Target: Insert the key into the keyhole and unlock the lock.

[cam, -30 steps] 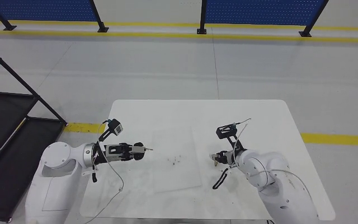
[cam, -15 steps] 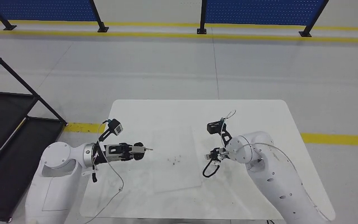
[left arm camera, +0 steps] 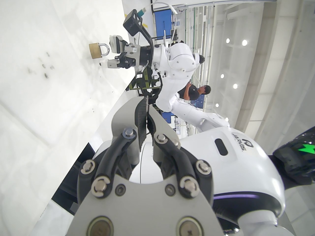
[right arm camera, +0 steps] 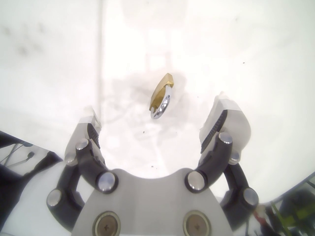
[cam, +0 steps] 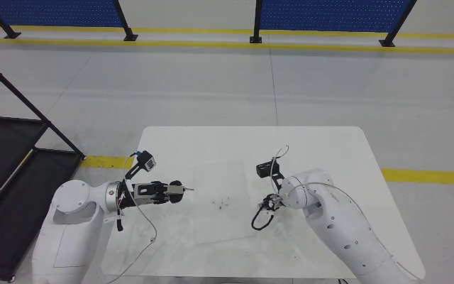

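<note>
As we see lock (right arm camera: 161, 96): on open desk (cam: 319, 149), facing spread right end effector (right arm camera: 157, 114).
Left end effector (left arm camera: 147, 112): pinching key (left arm camera: 147, 99).

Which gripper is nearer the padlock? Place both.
Right. The right gripper is open close by the padlock; the left gripper, shut on the key, is far across the table.

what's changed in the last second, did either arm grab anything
The right arm swung in toward the middle of the table, bringing the open right gripper up to the padlock, which sits just ahead of its fingers, not gripped. Nothing was grasped or released. The left gripper stayed put, shut on the key.
</note>
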Controlling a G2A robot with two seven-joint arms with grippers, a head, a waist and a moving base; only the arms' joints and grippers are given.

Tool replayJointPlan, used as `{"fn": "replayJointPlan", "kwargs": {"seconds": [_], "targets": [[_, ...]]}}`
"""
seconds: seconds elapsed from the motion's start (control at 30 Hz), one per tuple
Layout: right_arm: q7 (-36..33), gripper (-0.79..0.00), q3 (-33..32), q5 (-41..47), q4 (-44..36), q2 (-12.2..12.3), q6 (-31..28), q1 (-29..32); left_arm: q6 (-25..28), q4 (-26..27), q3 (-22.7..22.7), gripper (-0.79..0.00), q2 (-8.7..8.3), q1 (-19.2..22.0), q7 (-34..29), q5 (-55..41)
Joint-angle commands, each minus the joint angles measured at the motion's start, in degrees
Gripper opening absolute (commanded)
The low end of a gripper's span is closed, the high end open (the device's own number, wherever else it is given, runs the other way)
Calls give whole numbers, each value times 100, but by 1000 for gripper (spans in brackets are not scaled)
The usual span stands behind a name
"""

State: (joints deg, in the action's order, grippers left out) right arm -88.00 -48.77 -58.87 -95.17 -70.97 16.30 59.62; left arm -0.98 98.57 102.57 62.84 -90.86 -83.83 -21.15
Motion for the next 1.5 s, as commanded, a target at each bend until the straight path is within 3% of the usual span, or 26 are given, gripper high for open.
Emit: {"fn": "replayJointPlan", "kwargs": {"seconds": [0.0,0.17,0.3,0.37,0.5,0.6,0.97,1.17,1.27,1.3,1.47], "targets": [[0,0,20,7,58,-14,0,-2,0,0,0,-785,0,0,0,0],[0,-9,16,34,212,-63,0,-18,0,0,0,-785,0,0,0,0],[0,-185,18,48,318,-114,0,-20,0,0,0,-785,0,0,0,0],[0,-206,25,55,371,-141,0,-24,0,0,0,-785,0,0,0,0],[0,-394,31,73,443,-194,-1,-41,0,0,0,-785,0,0,0,0],[6,-428,36,57,485,-232,6,-50,0,0,0,-785,0,0,0,0],[0,-440,41,-163,536,-349,-1,-56,0,0,0,-785,0,0,0,0],[0,-502,65,-232,643,-400,-1,-92,0,0,0,-785,0,0,0,0],[0,-659,89,-278,704,-420,-1,-126,0,0,0,-785,0,0,0,0],[0,-767,93,-286,719,-427,-1,-132,0,0,0,-785,0,0,0,0],[0,-785,40,-339,718,-447,-1,-149,0,0,0,-785,0,0,0,0]]}}
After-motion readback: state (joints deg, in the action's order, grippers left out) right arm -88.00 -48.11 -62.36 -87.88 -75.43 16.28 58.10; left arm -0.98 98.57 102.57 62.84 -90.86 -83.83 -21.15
